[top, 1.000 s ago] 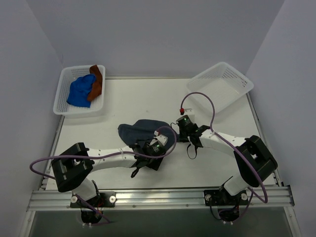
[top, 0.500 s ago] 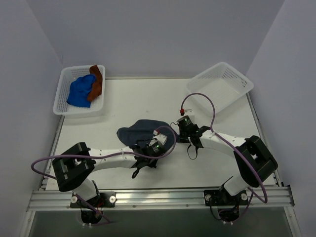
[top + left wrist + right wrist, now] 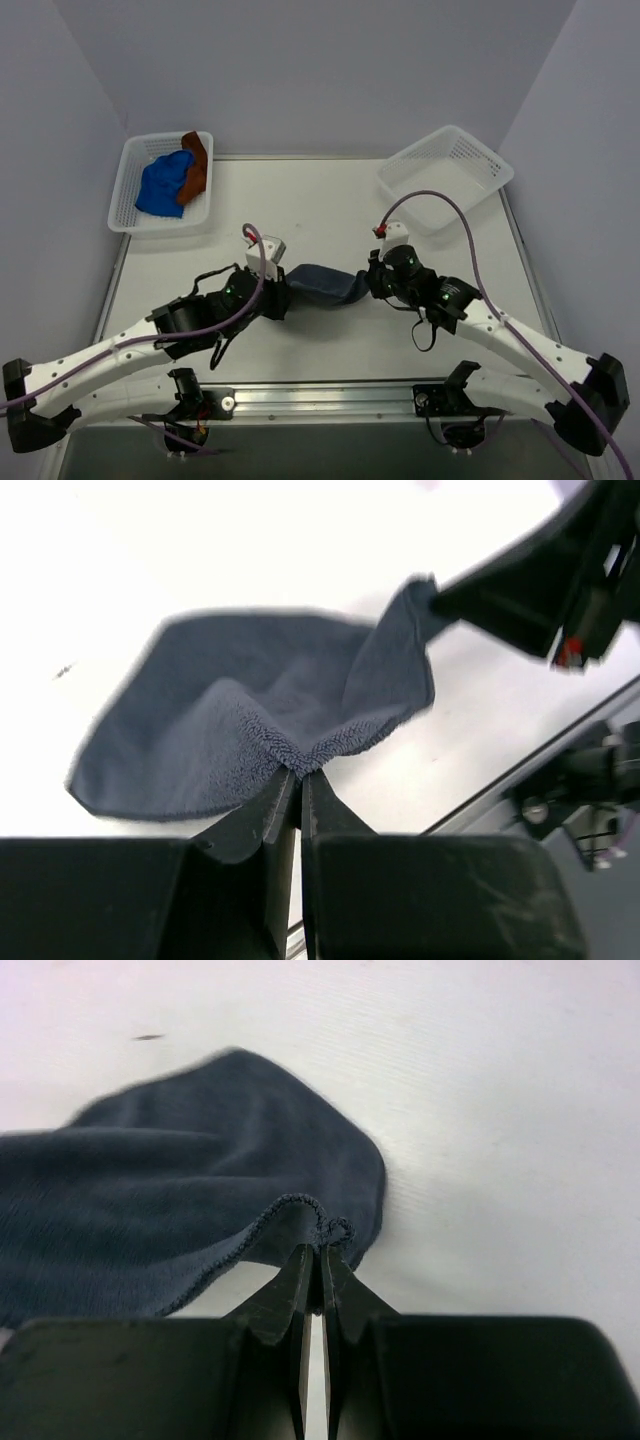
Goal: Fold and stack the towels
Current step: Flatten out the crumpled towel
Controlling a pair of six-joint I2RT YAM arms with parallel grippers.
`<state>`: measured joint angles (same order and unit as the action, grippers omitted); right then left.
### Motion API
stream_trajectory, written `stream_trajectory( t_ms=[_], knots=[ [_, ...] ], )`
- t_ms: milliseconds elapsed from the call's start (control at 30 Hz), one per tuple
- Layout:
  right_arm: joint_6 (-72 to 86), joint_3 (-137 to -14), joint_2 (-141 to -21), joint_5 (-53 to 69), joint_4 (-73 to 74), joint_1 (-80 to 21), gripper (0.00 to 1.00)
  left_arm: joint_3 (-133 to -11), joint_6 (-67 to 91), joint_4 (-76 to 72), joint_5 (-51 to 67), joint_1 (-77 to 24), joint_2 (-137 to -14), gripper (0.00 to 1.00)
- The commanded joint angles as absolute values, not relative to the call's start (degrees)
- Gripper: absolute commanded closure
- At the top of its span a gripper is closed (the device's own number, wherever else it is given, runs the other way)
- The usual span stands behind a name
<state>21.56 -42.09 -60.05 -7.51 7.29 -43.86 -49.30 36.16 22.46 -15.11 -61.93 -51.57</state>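
- The grey towel (image 3: 325, 283) hangs stretched just above the tabletop (image 3: 300, 205), between both hands.
- The left hand (image 3: 298, 776) is clamped on one edge, and the right hand (image 3: 318, 1252) pinches the opposite hem.
- Step: beginning this towel's fold (the blue towel (image 3: 160, 185) and the rust-brown towel (image 3: 196, 170) lie in the left basket (image 3: 160, 226)).
- Next: lay it flat with the corners matched.

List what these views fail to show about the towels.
Grey towel, top view: both gripped ends hidden under the left gripper and right gripper.
Blue towel and rust-brown towel, top view: bunched in the left basket; anything beneath them is covered.
Left wrist view: grey towel's outline blurred; right gripper cut off by the corner.
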Motion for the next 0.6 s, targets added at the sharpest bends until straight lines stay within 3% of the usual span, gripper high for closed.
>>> stream_trajectory(
  t_ms=[0,300,567],
  knots=[
    [19.5,-46.0,-52.3,-4.9,13.2,-49.3,1.00,-54.0,33.8,27.9,-16.5,-62.2,-46.9,0.98],
    [16.1,-53.4,-36.0,4.0,14.3,-56.3,1.00,-59.7,31.0,29.9,-9.0,-62.3,-37.8,0.98],
    [19.1,-53.4,-37.1,-6.5,18.0,-56.3,1.00,-58.8,34.4,31.2,-17.9,-62.3,-40.6,0.98]
  ],
)
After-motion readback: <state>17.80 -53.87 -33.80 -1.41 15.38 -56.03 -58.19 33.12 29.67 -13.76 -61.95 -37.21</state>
